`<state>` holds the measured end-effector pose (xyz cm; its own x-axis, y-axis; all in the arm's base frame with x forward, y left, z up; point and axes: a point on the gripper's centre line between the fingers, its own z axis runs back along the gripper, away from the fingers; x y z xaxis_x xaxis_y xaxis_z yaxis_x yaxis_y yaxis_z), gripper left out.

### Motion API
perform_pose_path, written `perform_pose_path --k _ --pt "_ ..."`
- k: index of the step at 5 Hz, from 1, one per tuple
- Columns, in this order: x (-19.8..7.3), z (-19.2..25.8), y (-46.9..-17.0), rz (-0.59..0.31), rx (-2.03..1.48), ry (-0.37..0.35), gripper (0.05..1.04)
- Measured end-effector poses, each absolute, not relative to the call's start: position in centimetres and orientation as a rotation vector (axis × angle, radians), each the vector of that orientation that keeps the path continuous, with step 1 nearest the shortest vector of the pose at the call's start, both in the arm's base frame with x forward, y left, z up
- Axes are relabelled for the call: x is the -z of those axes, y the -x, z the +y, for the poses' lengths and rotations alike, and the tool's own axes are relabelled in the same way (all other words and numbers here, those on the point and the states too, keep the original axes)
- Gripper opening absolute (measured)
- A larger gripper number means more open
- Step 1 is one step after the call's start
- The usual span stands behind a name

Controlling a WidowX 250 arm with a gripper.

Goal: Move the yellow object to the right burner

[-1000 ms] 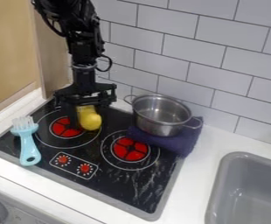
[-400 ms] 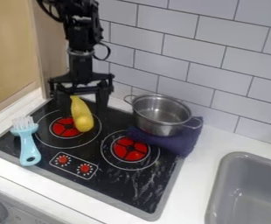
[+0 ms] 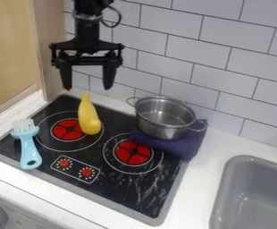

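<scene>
My pincer (image 3: 88, 89) hangs over the back of the black stovetop (image 3: 129, 192), its two fingers spread wide and pointing down, with a broad gap between them. Beneath my tips and apart from them is the yellow object (image 3: 89, 118), on the left burner (image 3: 65, 130), covering part of the right side of its rings and the edge of its red centre.

It has the shape of a long squash or pear: a slim neck with a blunt, rounded end, swelling smoothly into a fat, round bulb. The yellow is strong and even, with a paler sheen on parts of the bulb. The neck is at the top in my camera view, leaning slightly left, and the bulb is at the bottom. It seems to lie on its side, though from this slant I can't be certain.

The right burner (image 3: 133, 152) shows its red centre and white rings, near the yellow object. Behind it and to the right, a steel pot (image 3: 165, 118) sits on a folded dark purple cloth (image 3: 186, 145). A light blue brush (image 3: 28, 150) rests at the stovetop's left side, bristles toward the wall (image 3: 218, 53).
</scene>
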<state>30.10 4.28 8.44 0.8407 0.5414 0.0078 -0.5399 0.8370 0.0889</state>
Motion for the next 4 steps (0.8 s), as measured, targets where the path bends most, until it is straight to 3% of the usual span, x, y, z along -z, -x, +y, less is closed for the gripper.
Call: perform_pose_path --k 2,3,4 --pt "-9.3 0.3 -25.6 0.087 -0.247 -0.098 0.999" --pt "-9.7 -3.7 -25.3 0.032 -0.126 -0.030 0.998" --pt "-10.0 -8.3 -24.5 0.022 0.022 -0.083 0.999"
